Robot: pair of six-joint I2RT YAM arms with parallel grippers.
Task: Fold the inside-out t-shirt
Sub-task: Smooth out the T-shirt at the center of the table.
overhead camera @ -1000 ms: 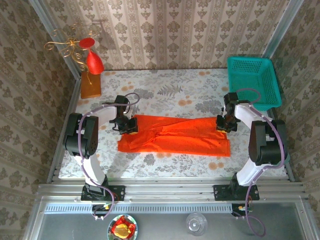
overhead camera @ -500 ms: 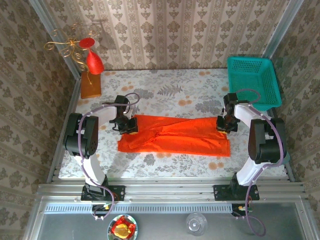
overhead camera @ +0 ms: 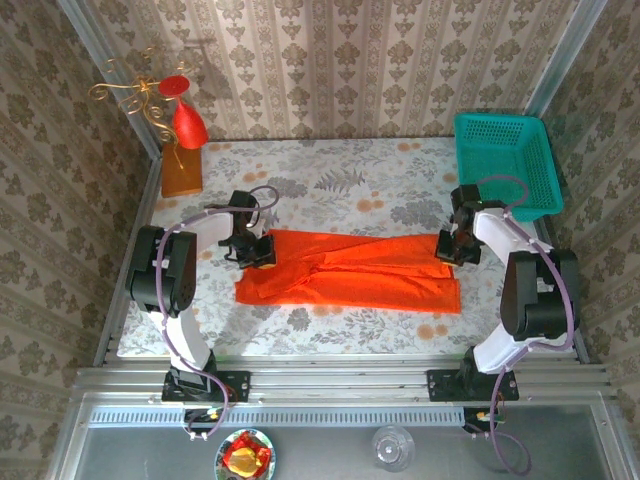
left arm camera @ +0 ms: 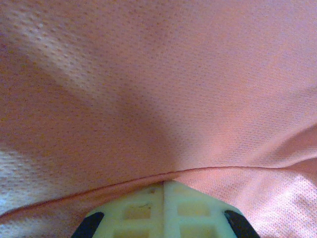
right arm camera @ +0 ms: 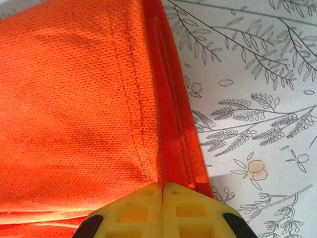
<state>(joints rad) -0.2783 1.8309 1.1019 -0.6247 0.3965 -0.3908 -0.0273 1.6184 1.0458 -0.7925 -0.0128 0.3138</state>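
One inside-out t-shirt [overhead camera: 350, 270] lies flat, long axis left to right.

Right claw [overhead camera: 457, 246] shifted a touch rightward from a second ago, pinched far corner of the t-shirt [overhead camera: 350, 270] drawn along, right elbow swung outward.

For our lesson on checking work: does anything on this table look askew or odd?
Nothing is spilled or damaged. The bright orange-red fabric t-shirt lies in a band with uneven layers: beside the right gripper, a lower strip juts past the top hem.
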